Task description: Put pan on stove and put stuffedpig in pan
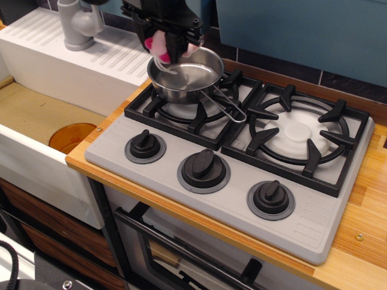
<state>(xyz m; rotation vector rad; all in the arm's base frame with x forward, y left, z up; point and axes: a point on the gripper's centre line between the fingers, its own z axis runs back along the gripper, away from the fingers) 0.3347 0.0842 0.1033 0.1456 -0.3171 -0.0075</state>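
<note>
The tool (168,45) pinches the stuffedpig (161,48) directly above the pan (186,75) beneath it, poised for release inside.

The gripper (170,51) enters at the upper centre-left of the frame. Its housing is matte black and blocky, built from flat angular plates with squared edges. Fine detail on the body is lost in shadow; no markings or screws can be resolved. Two short black fingers (176,47) project downward from the housing. A dark rounded cable shows at the lower left corner of the frame, beside a small round silver fastener head.
</note>
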